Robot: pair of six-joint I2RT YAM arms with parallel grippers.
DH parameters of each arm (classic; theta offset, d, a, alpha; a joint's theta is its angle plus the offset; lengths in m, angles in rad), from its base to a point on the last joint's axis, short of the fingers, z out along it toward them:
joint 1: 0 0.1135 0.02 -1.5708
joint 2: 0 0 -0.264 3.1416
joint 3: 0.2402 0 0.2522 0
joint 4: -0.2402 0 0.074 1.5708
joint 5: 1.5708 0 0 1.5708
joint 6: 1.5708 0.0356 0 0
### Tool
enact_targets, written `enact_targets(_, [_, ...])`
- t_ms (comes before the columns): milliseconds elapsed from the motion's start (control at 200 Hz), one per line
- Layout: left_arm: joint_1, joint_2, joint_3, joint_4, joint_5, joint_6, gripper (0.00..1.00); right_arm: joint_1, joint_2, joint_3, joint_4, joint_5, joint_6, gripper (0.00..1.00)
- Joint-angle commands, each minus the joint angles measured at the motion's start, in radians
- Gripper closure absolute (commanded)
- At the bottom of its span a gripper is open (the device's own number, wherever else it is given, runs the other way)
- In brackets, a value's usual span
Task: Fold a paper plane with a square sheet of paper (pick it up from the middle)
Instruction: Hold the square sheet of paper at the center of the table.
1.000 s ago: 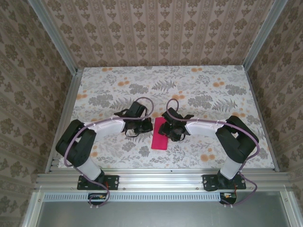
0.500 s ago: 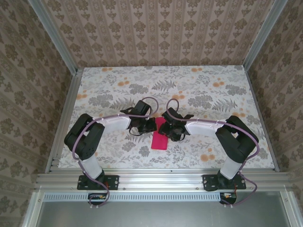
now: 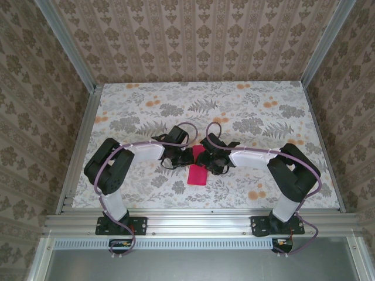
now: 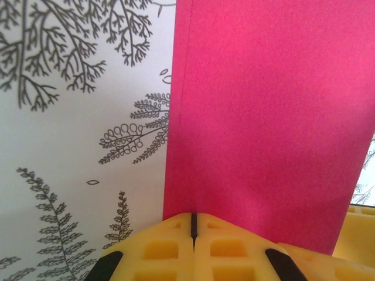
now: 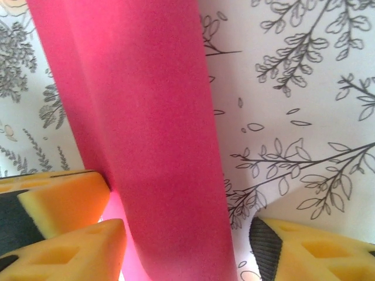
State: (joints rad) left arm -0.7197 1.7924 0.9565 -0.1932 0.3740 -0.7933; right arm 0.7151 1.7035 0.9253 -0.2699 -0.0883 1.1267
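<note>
The square sheet of paper (image 3: 198, 174) lies folded into a narrow magenta strip on the tablecloth between the two arms. My left gripper (image 3: 190, 156) is shut, and its yellow tips (image 4: 193, 218) rest at the left edge of the flat paper (image 4: 269, 117). My right gripper (image 3: 206, 159) is open and straddles a raised fold of the paper (image 5: 146, 117). Its right finger (image 5: 316, 252) stands clear of the paper and its left finger (image 5: 70, 249) is beside it. The left gripper's fingers (image 5: 58, 196) touch the fold's left side. The paper plane is out of view.
The table is covered by a white cloth (image 3: 258, 123) printed with grey ferns and orange flowers. Aluminium rails (image 3: 199, 221) run along the near edge, and patterned walls (image 3: 199, 41) enclose the back and sides.
My left arm has swung right, bringing its shut gripper from beside the paper onto the strip's upper left edge. The right arm has stayed put, its jaws slightly wider.
</note>
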Motion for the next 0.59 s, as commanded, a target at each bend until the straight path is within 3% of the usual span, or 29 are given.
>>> enact_targets(0, [-0.007, 0.024, 0.002, -0.084, -0.050, 0.023, 1.00, -0.003, -0.034, -0.013, -0.055, 0.055, -0.034, 0.33])
enact_targets(115, [-0.006, 0.024, 0.005, -0.093, -0.056, 0.033, 1.00, -0.021, -0.140, -0.028, -0.067, 0.079, -0.083, 0.28])
enact_targets(220, [-0.006, 0.025, 0.014, -0.105, -0.062, 0.045, 1.00, -0.047, -0.216, -0.074, 0.000, 0.028, -0.119, 0.30])
enact_targets(465, [-0.007, 0.031, 0.024, -0.111, -0.061, 0.053, 1.00, -0.077, -0.176, -0.097, 0.208, -0.191, -0.150, 0.79])
enact_targets(505, [-0.007, 0.032, 0.025, -0.112, -0.061, 0.054, 1.00, -0.077, -0.152, -0.089, 0.224, -0.211, -0.148, 0.83])
enact_targets(590, [-0.007, 0.033, 0.029, -0.113, -0.061, 0.054, 1.00, -0.077, -0.103, -0.070, 0.228, -0.222, -0.144, 0.83])
